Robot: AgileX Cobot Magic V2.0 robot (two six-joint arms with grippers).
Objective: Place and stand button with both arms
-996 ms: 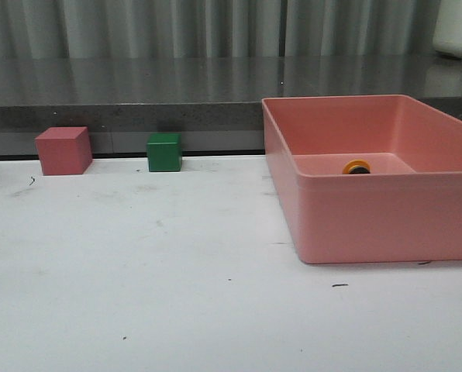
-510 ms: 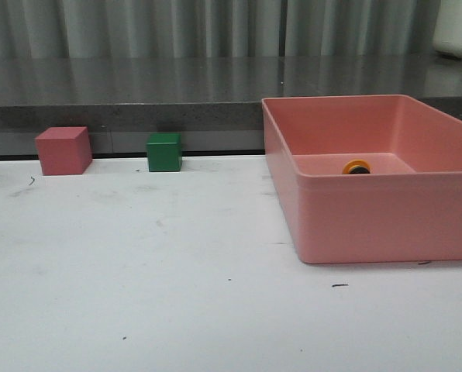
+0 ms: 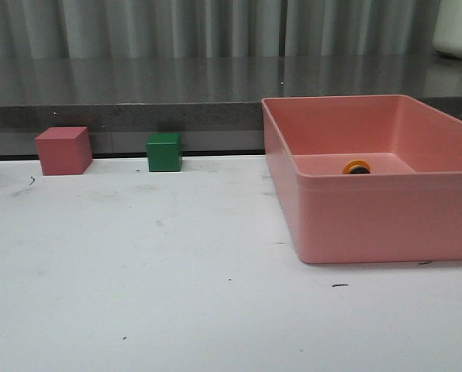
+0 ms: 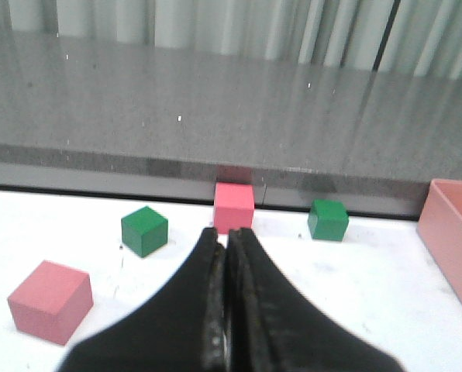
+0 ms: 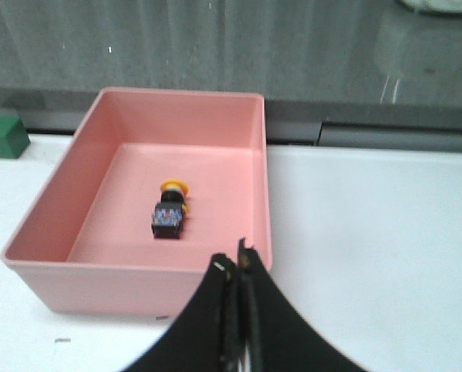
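Lying on its side inside the pink bin (image 5: 76, 209): the button (image 5: 170, 211), yellow cap toward the bin's far wall, black-and-blue base toward the near wall, roughly mid-floor. In the front view only the yellow cap and a bit of black neck of the button (image 3: 356, 167) show above the bin's near wall (image 3: 386, 221).

Bin: rectangular, open-topped, standing on the white counter (image 3: 153, 294) at the right side of the front view.

Left gripper (image 4: 226, 310): dark fingers (image 4: 208, 294) pressed together, nothing between them, held above the counter well apart from the bin. Not visible in the front view.

Right gripper (image 5: 236, 310): dark fingers (image 5: 256, 310) together, nothing between them, held over the counter just outside the bin's near wall, not touching the button. Not visible in the front view.

Other items on the counter:
- red cube (image 3: 63, 150) at the back edge, left side.
- green cube (image 3: 164, 152) at the back edge, to the right of that red cube, apart from it.
- second green cube (image 4: 144, 231), seen in the left wrist view, nearer the arm.
- second red cube (image 4: 50, 301), seen in the left wrist view, nearest the arm.

Behind the counter: dark grey ledge (image 3: 138, 93), then a pale ribbed curtain (image 3: 177, 27).
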